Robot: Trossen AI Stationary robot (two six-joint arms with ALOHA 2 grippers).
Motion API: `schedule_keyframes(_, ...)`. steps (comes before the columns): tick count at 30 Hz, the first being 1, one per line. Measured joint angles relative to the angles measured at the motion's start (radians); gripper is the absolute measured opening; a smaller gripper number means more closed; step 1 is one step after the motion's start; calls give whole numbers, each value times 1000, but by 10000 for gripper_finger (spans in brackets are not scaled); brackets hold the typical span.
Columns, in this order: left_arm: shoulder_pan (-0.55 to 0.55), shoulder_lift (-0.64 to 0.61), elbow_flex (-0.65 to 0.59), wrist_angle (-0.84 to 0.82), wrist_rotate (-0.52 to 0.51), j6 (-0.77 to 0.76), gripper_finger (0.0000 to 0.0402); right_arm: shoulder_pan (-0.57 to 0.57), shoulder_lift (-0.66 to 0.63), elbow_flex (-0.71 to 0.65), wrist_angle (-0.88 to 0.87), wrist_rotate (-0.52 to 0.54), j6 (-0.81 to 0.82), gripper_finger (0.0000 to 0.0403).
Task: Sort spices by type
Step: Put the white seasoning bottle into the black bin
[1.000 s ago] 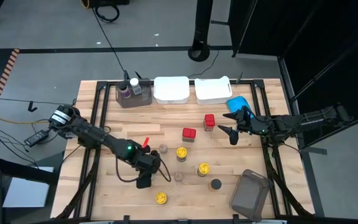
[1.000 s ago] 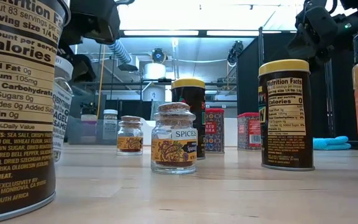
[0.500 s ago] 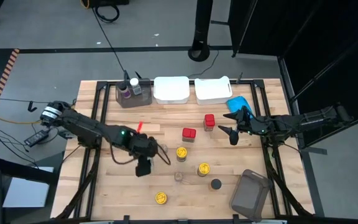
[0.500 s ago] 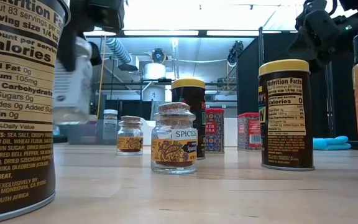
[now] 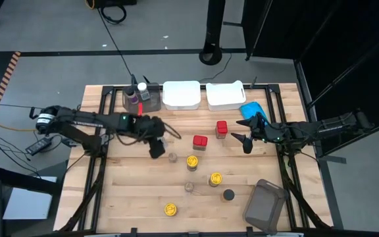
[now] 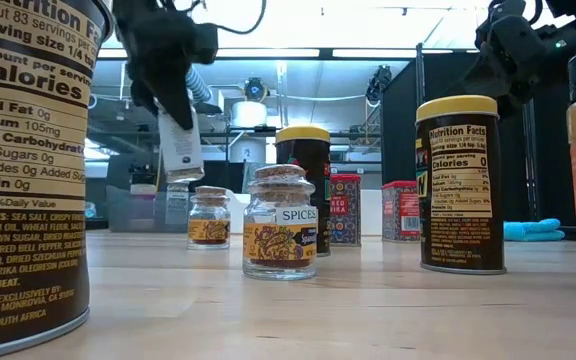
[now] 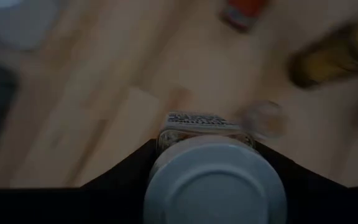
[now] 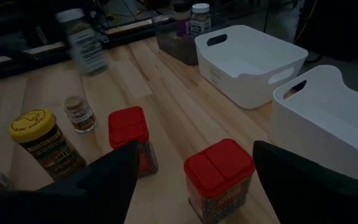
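My left gripper (image 5: 156, 146) is shut on a white-capped spice jar (image 6: 181, 148) with a white label, high above the table's middle left. The jar also shows in the left wrist view (image 7: 215, 180) and, blurred, in the right wrist view (image 8: 84, 42). On the table stand two red-capped jars (image 5: 199, 141) (image 5: 222, 128), three yellow-lidded jars (image 5: 192, 161), two small glass jars (image 5: 172, 157) and a black-capped jar (image 5: 228, 195). My right gripper (image 5: 244, 139) waits open by the right edge, beside the red-capped jars (image 8: 219, 171). My left gripper pinches the white-capped jar between its two fingers (image 7: 126, 177), one on either side of the jar's upper body just below the cap (image 7: 215, 186). The fingers come from above. The jar is lifted clear and hangs below them, slightly tilted (image 6: 181, 150).
A grey bin (image 5: 140, 100) holding a few jars and two white tubs (image 5: 181, 94) (image 5: 226, 94) line the far edge. A blue cloth (image 5: 252, 108) lies far right. Another grey bin (image 5: 265, 204) lies tipped at the near right.
My left gripper has carried the white-capped jar from the near left part of the table toward the far edge, rising as it went. The jar hangs higher and farther off than before. The right arm has kept still.
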Motion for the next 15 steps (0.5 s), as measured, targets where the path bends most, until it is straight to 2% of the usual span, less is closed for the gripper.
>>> schedule_keyframes(15, 290, 0, 9, -7, -178, -7, 202, 0, 0, 0, 0, 11, 3, 320)
